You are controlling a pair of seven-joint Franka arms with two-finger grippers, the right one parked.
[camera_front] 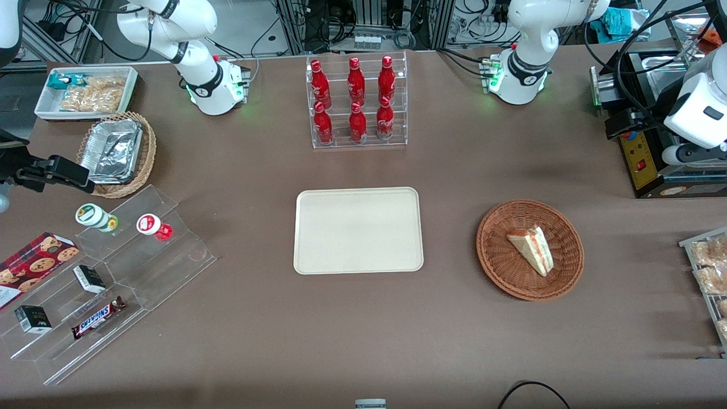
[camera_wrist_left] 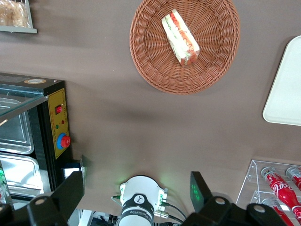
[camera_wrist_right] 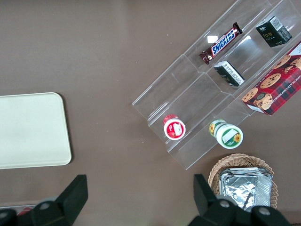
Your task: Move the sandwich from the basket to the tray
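1. Left gripper (camera_wrist_left: pixel 136 197) hangs high above the table with its two fingers spread wide and nothing between them, well apart from the basket (camera_front: pixel 502 271) and closer to the left arm's own base (camera_front: pixel 515 82) than to the basket.

2. Inside that round reddish-brown wicker basket lies the sandwich (camera_front: pixel 533 249) — resting on the woven floor, a little off centre toward the rim that faces away from the tray (camera_front: pixel 358 230).

3. Relative to the basket, the tray sits well apart, toward the parked arm's end of the table, flat and bare.

4. Orientation: the wedge's long axis runs diagonally across the basket. In the front view one end lies nearer the camera and the basket's outer rim, the other points up toward the basket's centre. Its striped pink-and-green cut face shows in the wrist view.

5. Likely risks, as I judge them:
   - Closing along the long axis rather than across it — the fingers may not span the wedge, or may only pinch a tip.
   - Squeezing soft bread too hard could crush it or push the filling out.
   - Descending off-centre could catch a finger on the basket's raised rim and drag the light basket.
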